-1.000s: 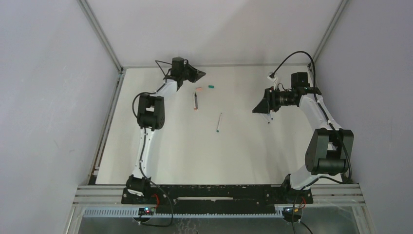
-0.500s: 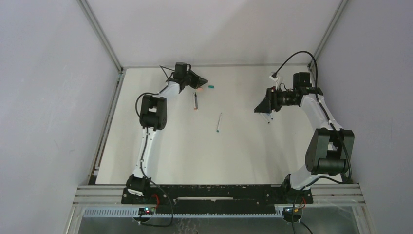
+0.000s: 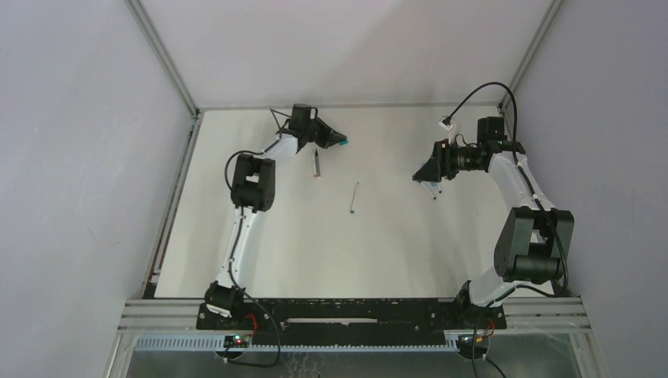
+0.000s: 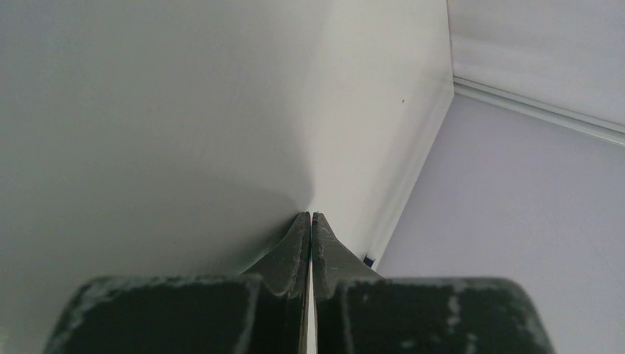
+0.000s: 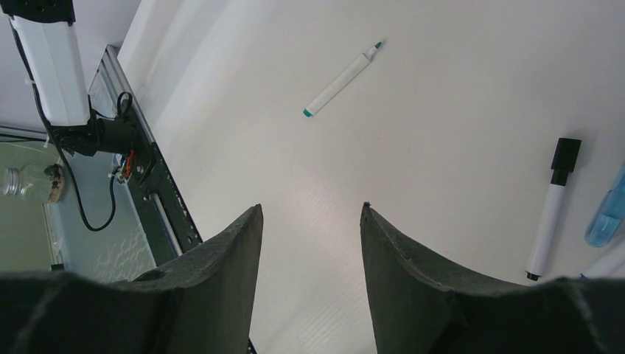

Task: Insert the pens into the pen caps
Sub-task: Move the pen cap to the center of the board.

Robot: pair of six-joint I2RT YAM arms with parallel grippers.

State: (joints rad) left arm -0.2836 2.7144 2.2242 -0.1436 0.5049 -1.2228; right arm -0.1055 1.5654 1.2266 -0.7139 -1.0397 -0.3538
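Note:
My left gripper hangs shut over the far middle of the table, its tip right at a small teal pen cap. In the left wrist view the gripper has its jaws pressed together with nothing between them, over bare table. A dark pen with a salmon end lies just below it. A white pen with teal tip lies mid-table. My right gripper stands open and empty above the table. Beside it lie a white pen with a black cap and a light-blue pen.
Grey enclosure walls close the table on three sides; the back right corner shows ahead of the left gripper. The metal front rail and the left arm's base lie ahead of the right gripper.
My left gripper has come down and slightly toward the front of the table, to the teal cap. The right arm has barely shifted.

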